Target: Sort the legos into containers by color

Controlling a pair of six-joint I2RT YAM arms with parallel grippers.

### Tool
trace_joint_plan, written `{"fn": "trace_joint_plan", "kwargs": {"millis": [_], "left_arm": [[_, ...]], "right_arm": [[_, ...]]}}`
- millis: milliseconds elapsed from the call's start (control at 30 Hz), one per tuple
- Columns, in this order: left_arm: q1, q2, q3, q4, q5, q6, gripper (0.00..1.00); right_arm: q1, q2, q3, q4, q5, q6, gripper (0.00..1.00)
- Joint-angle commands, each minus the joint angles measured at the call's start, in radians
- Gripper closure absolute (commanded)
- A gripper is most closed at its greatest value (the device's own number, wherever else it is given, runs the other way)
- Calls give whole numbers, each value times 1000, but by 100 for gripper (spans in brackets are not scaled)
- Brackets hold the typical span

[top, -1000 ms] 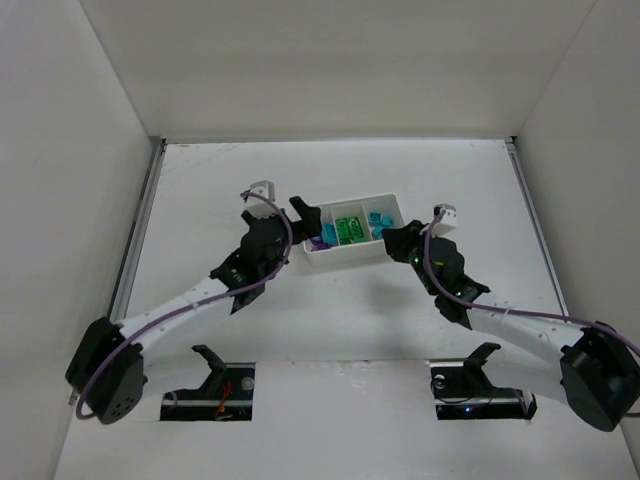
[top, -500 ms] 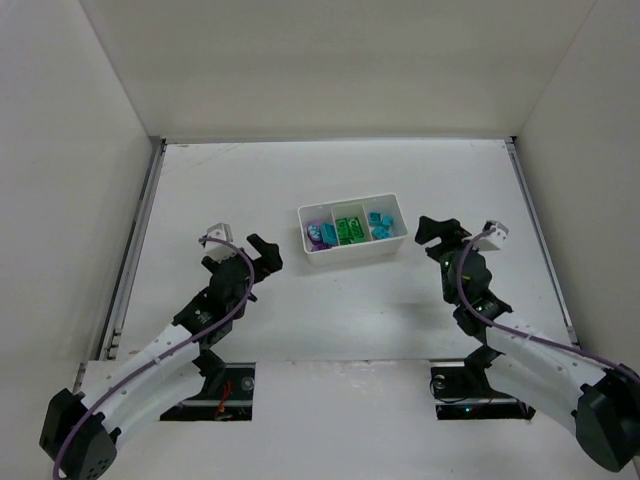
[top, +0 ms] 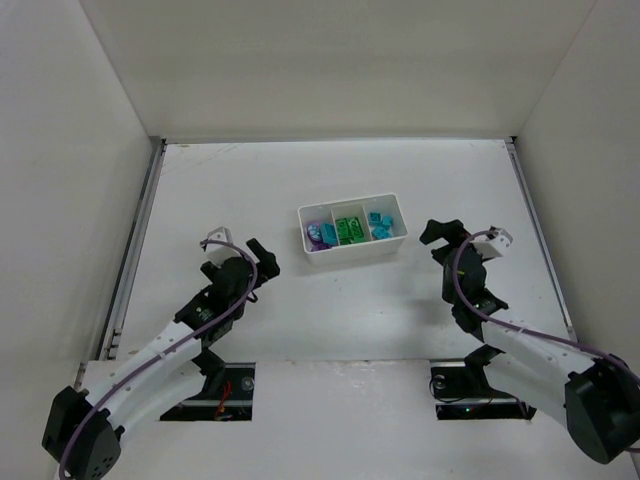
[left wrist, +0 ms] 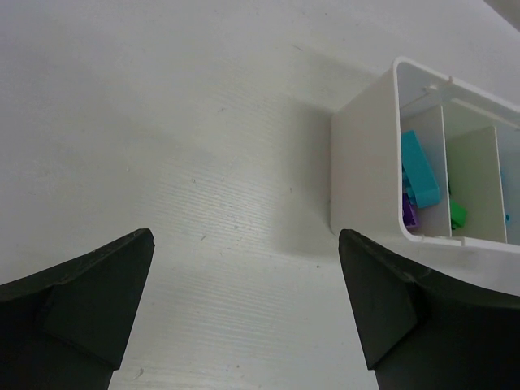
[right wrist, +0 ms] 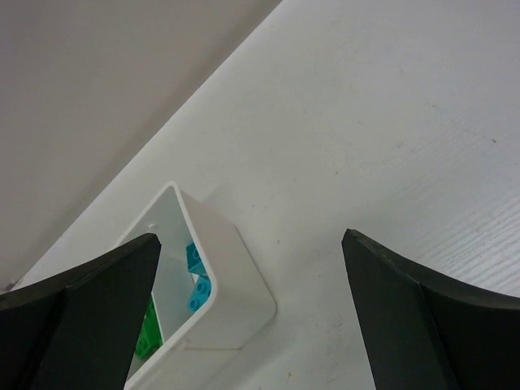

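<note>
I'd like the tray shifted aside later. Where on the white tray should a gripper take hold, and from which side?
On the white tray, probably the left end wall, pinched from above by the left gripper, one finger outside, one inside. That wall is thin, upright and bare outside. A teal brick lying close inside leaves little room.

You have no text, label, brand, number or sign to read in any view; the white rectangular plastic tray (top: 350, 253) and the small plastic toy bricks (top: 348, 229) show no legible markings.
</note>
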Motion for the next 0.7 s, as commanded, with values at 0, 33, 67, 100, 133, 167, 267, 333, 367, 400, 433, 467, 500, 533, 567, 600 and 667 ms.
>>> {"fn": "trace_joint_plan", "kwargs": {"millis": [0,33,67,100,133,167,267,333,367,400,433,467,500,533,567,600,667], "left_arm": [[19,39,12,17,-10,-62,0],[26,65,24,25,-8,-51,0],[30,80,32,31,-7,-48,0],[33,99,38,42,-5,-48,0],[38,115,45,54,-2,-47,0],[49,137,58,65,1,-36,0],[84,207,102,60,21,-2,0],[102,243,128,50,39,8,0],[107,255,137,40,47,10,0],[110,263,148,25,52,12,0],[110,267,157,8,56,15,0],[112,270,167,-12,58,18,0],[115,272,180,-36,59,19,0],[115,272,196,-68,62,22,0],[110,272,214,-97,62,25,0],[105,274,232,-128,61,28,0],[102,275,269,-182,71,27,0]], "right_arm": [[-17,-8,-19,21,42,13,0],[-20,-11,-22,21,40,13,0],[-20,-16,-27,27,37,13,0],[-17,-18,-31,30,36,15,0],[-14,-18,-33,33,40,16,0],[-14,-12,-37,39,45,18,0],[-2,33,-39,55,63,27,0],[6,64,-34,58,88,35,0],[6,79,-30,53,100,47,0],[6,94,-24,44,106,64,0],[3,111,-17,41,106,80,0],[-4,129,-5,33,98,100,0],[-14,143,10,18,92,125,0],[-29,153,31,-8,85,140,0],[-38,159,53,-40,80,148,0],[-47,165,79,-75,77,153,0],[-61,174,140,-169,69,134,0]]}}
